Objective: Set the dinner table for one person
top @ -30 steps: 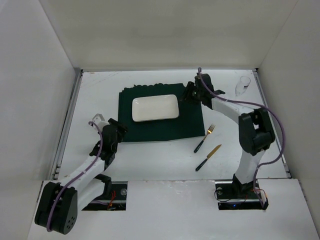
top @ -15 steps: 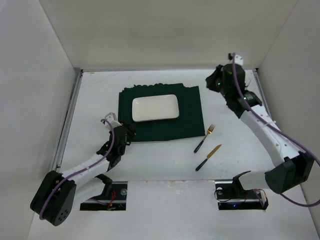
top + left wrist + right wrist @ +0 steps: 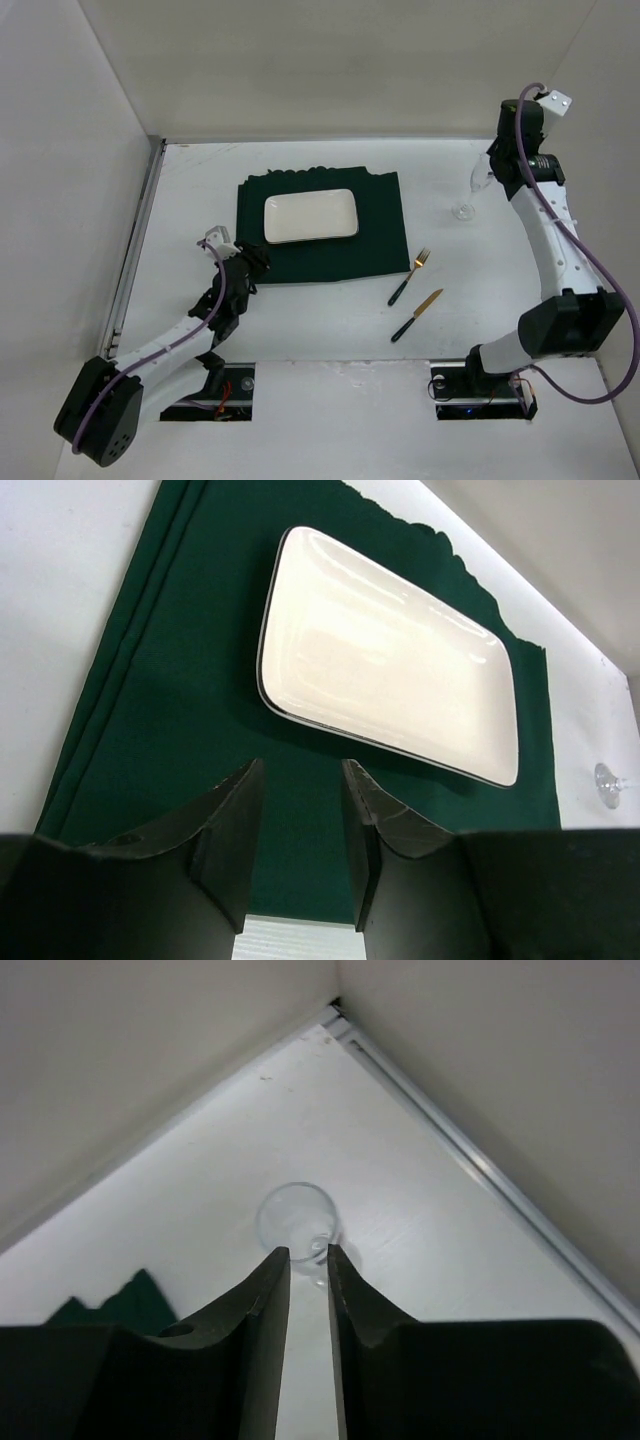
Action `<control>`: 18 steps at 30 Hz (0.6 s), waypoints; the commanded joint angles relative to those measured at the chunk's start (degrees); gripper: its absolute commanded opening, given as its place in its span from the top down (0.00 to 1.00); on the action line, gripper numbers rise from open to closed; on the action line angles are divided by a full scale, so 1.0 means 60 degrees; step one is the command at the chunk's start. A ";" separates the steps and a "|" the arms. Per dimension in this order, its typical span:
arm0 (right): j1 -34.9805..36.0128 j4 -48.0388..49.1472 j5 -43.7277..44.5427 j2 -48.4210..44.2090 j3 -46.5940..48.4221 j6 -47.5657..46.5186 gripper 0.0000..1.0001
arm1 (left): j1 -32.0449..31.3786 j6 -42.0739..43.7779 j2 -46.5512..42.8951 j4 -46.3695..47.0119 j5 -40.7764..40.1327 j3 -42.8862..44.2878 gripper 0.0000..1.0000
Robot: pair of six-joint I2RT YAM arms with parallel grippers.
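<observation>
View from above of a white counter [image 3: 300, 320] filling the middle of the frame, with two robot arms rising from its near edge at the bottom.

The left hand [image 3: 253, 264] sits lower left of centre, above the near left corner of a dark green placemat [image 3: 380, 240]. In its wrist view, this hand [image 3: 300, 780] has its two black fingers parted with a clear gap. Nothing is between them, and the placemat [image 3: 160, 680] shows through the gap.

Right of centre, on the bare counter, lies one knife [image 3: 416, 316] with a gold blade and black handle. Just beyond it lies one matching fork [image 3: 409, 276], close to the placemat's right edge.

One white rectangular plate [image 3: 310, 215] rests on the placemat, toward its far side.

At the upper right, one clear wine glass [image 3: 470, 190] appears tilted, with its foot on the counter well right of the placemat. The right hand [image 3: 492, 167] is high above the counter, not yet at the glass's bowl. In its wrist view, the hand [image 3: 308, 1252] has its fingers nearly together. The glass's rim [image 3: 295, 1215] lies well beyond the tips. They are not pinching the glass.
</observation>
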 commanded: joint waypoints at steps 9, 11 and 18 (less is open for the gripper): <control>-0.0684 0.0233 -0.1175 0.0138 -0.0763 0.0142 0.37 | -0.0204 0.0072 0.0414 0.0651 -0.0142 -0.0042 0.64; -0.0728 0.0364 -0.1439 0.0226 -0.0792 0.0128 0.31 | -0.0248 0.0072 0.0530 0.0695 -0.0185 -0.0028 0.64; -0.0684 0.0482 -0.1646 0.0738 -0.0500 -0.0135 0.14 | -0.0321 0.0072 0.0839 0.0856 -0.0127 0.0031 0.64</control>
